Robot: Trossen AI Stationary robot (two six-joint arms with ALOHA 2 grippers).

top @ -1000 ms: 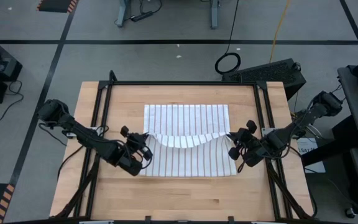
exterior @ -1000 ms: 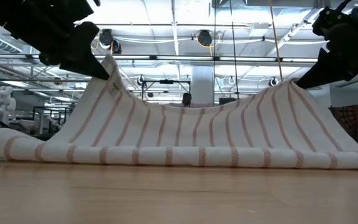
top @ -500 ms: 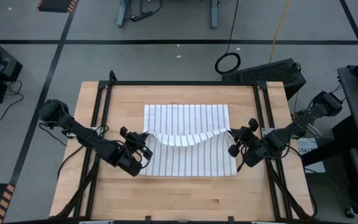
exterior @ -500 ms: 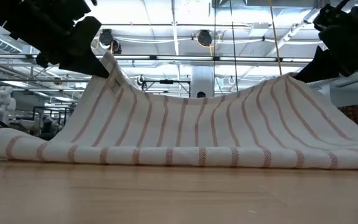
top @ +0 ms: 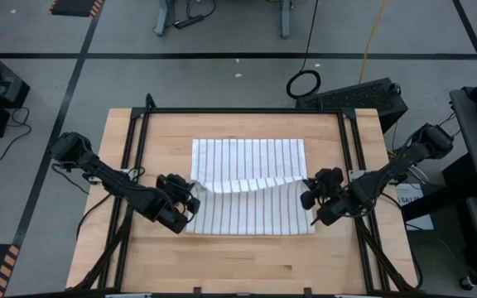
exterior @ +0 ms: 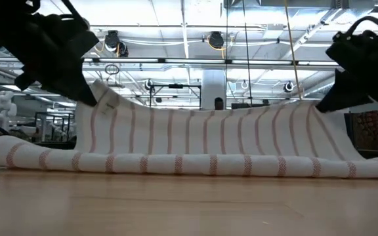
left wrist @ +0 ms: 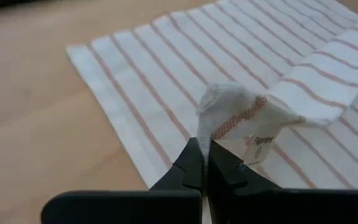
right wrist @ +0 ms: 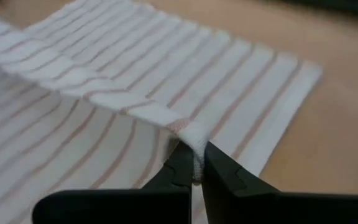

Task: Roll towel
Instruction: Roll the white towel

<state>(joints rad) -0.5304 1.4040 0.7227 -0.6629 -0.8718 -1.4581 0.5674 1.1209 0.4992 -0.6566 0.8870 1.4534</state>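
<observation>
The thin white cloth towel with narrow reddish stripes (top: 251,186) lies mid-counter on the light wooden counter (top: 247,257). The left gripper (left wrist: 204,163) and right gripper (right wrist: 193,163) each pinch a corner, lifting its near edge over itself.

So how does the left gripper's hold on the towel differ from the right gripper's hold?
The left gripper pinches a bunched corner beside the small tag; the right gripper pinches a flatter hemmed corner with no tag showing. Both are shut on the towel, holding its edge lifted above the table.
</observation>
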